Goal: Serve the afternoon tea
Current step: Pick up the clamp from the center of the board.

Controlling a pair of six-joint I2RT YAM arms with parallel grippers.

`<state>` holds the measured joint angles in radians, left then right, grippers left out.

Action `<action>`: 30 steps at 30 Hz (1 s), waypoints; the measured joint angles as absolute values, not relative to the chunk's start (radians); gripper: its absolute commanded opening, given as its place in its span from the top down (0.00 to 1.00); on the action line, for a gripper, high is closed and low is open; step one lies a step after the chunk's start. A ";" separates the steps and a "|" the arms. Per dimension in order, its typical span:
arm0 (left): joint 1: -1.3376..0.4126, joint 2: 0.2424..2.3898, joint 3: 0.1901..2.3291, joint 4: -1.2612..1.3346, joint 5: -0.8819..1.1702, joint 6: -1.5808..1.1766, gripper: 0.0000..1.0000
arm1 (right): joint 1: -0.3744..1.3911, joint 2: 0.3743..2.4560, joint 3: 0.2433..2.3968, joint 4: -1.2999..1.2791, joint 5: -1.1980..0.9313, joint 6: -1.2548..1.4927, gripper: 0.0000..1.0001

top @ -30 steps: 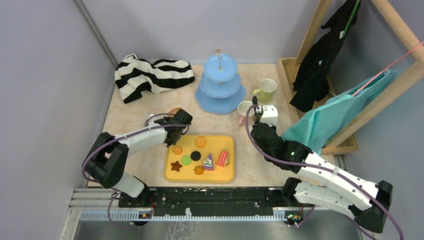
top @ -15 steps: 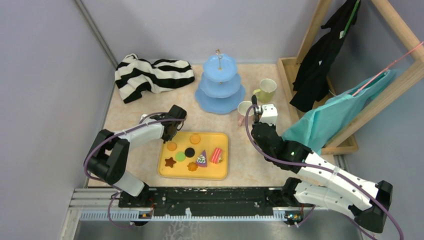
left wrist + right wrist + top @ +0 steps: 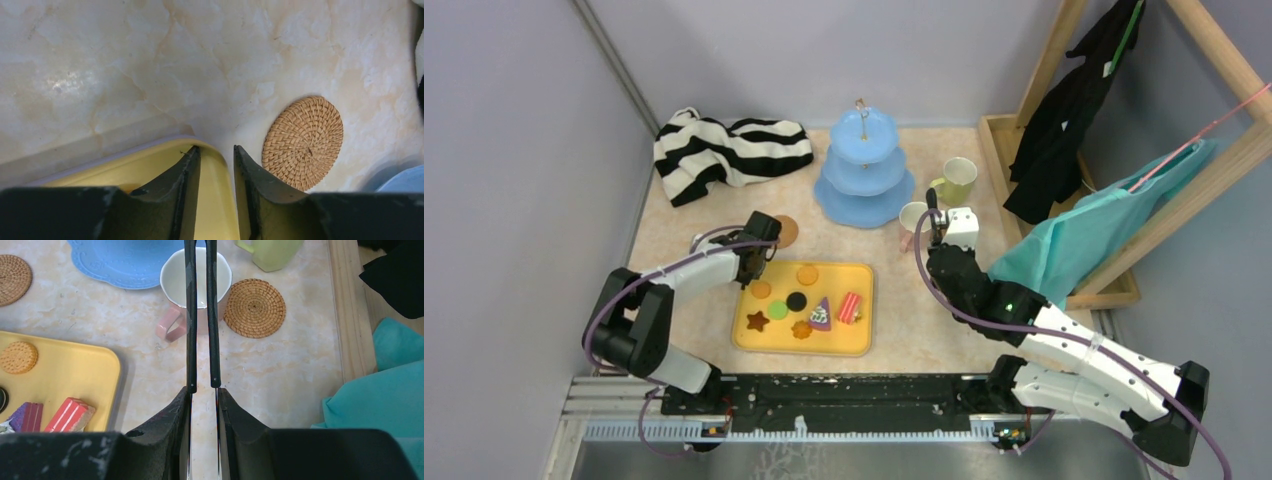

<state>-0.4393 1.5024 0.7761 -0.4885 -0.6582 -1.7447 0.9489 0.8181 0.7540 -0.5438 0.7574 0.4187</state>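
Note:
A yellow tray (image 3: 856,276) holds several toy cookies (image 3: 807,274) and cake slices (image 3: 821,314). My left gripper (image 3: 216,147) is closing on the tray's far left corner rim (image 3: 150,165), one finger inside and one outside. A cork coaster (image 3: 303,142) lies just beyond it. My right gripper (image 3: 204,390) is shut on metal tongs (image 3: 190,315), whose black tips hang over the pink-handled cup (image 3: 172,280). A second coaster (image 3: 254,308) lies right of that cup. The light-blue three-tier stand (image 3: 864,165) and the yellow-green cup (image 3: 956,180) stand behind.
A black-and-white striped cloth (image 3: 729,150) lies at the back left. On the right, a wooden rack (image 3: 999,150) carries a black garment (image 3: 1064,110) and a teal cloth (image 3: 1104,225). A grey wall (image 3: 524,150) closes off the left side.
My left gripper has pulled the yellow tray leftward and a little farther back while its jaws narrowed on the rim, uncovering the coaster beyond. The right arm and the tongs stayed still.

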 measured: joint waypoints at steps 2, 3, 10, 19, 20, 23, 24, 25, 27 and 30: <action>-0.421 1.498 0.765 -0.475 -0.644 -1.739 0.73 | 0.949 0.818 0.754 -0.540 0.757 0.418 0.78; -0.414 1.496 0.762 -0.467 -0.639 -1.739 0.77 | 0.949 0.818 0.754 -0.538 0.757 0.418 0.79; -0.363 1.494 0.742 -0.396 -0.581 -1.774 0.86 | 0.949 0.811 0.754 -0.538 0.757 0.415 0.79; -0.337 1.498 0.737 -0.366 -0.539 -1.830 0.77 | 0.949 0.803 0.754 -0.536 0.757 0.395 0.79; -0.336 1.498 0.737 -0.367 -0.536 -1.835 0.74 | 0.949 0.803 0.754 -0.534 0.757 0.392 0.79; -0.334 1.499 0.739 -0.371 -0.534 -1.840 0.62 | 0.949 0.803 0.754 -0.524 0.751 0.378 0.80; -0.333 1.499 0.741 -0.370 -0.534 -1.836 0.58 | 0.949 0.803 0.754 -0.520 0.748 0.374 0.81; -0.333 1.499 0.746 -0.369 -0.535 -1.826 0.56 | 0.950 0.803 0.754 -0.516 0.744 0.366 0.81; -0.334 1.499 0.758 -0.368 -0.540 -1.799 0.50 | 0.959 0.804 0.754 -0.511 0.738 0.350 0.82; -0.351 1.499 0.774 -0.379 -0.563 -1.742 0.44 | 0.984 0.810 0.763 -0.509 0.733 0.326 0.88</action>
<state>-0.3511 1.4986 0.7738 -0.3790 -0.5632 -1.7424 0.9836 0.8097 0.7631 -0.5091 0.7334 0.3264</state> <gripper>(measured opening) 0.512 0.228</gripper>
